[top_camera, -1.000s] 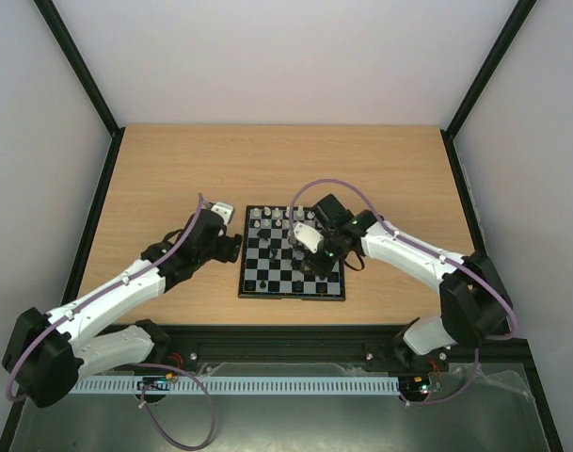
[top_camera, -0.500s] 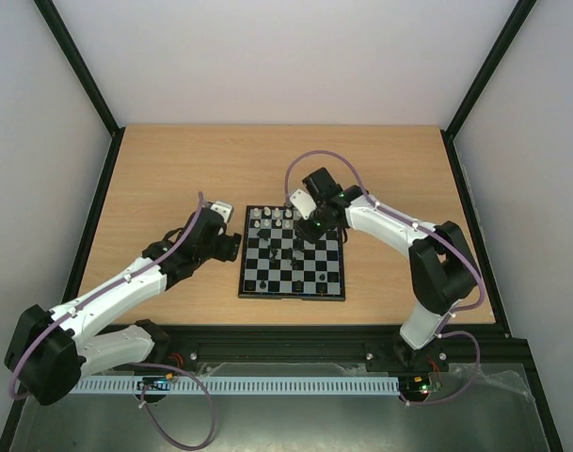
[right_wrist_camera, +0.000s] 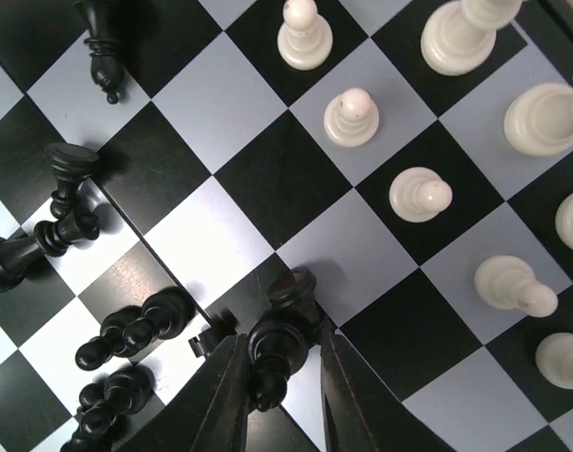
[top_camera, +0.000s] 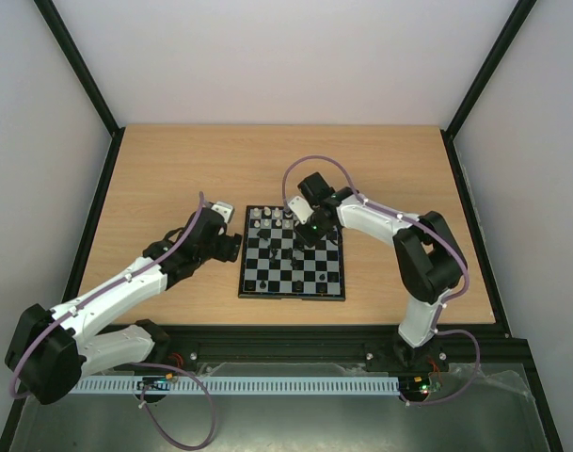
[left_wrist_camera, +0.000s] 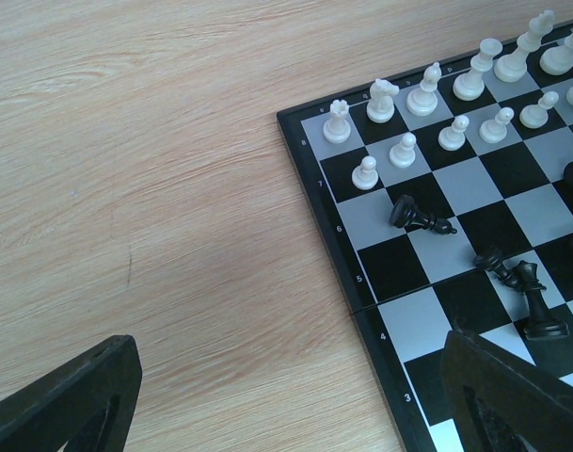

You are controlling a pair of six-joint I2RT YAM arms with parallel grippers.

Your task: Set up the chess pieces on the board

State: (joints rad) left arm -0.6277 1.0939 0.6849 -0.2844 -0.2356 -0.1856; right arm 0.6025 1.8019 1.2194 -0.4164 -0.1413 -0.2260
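Board (left_wrist_camera: 391, 271): on table (left_wrist_camera: 126, 141) between arms, black pieces (left_wrist_camera: 420, 217) toppled mid-board, awaiting sorting.
Left gripper (left_wrist_camera: 288, 344): jaws wide, empty, beside board's edge, apparently standing clear.
Right gripper (right_wrist_camera: 278, 337): pinches one fallen black piece (right_wrist_camera: 272, 363), likely to lift.
White pieces (left_wrist_camera: 453, 132): upright along far rows.

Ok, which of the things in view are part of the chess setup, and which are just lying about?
Job: small black-and-grey checkered chessboard; white chess pieces, upright; black chess pieces, several toppled; right gripper around one black piece; open left gripper.
Lying about: light wooden table; purple cables.
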